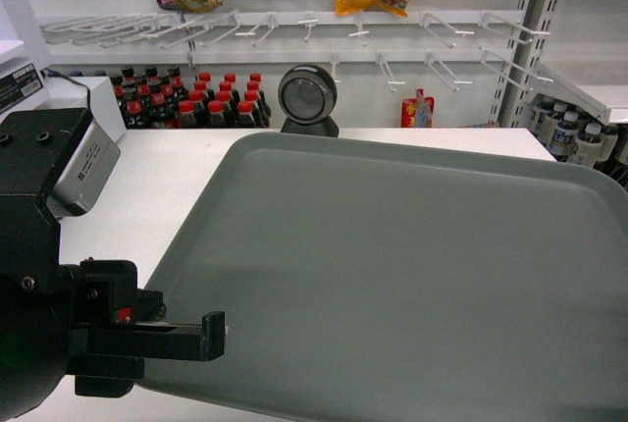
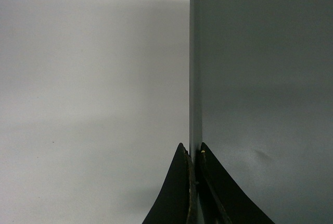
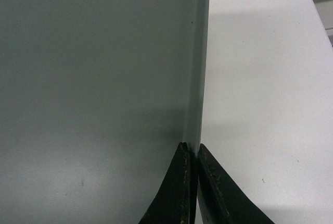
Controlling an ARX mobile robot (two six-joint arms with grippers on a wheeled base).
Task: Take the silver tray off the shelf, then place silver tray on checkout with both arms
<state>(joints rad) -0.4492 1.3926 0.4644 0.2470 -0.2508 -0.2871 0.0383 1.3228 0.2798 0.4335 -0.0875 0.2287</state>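
Two grippers pinch opp. rims of the silver tray (image 1: 412, 275): left gripper (image 2: 194, 153) clamps left rim, right gripper (image 3: 192, 151) clamps right rim. Tray is over the white checkout (image 1: 167, 186), scanner (image 1: 308, 98) at far edge.

Left tool (image 2: 193, 153): fingers closed tight on the silver tray (image 2: 260, 78) rim. Right tool (image 3: 192, 151): likewise clamped on the opposite rim. Left arm (image 1: 39, 275) extends low, wrist tilted down.

A plain matte silver tray (image 1: 412, 275) lay over a white tabletop (image 1: 167, 177). Both hands were black: left hand (image 2: 193, 153), right hand (image 3: 191, 148).
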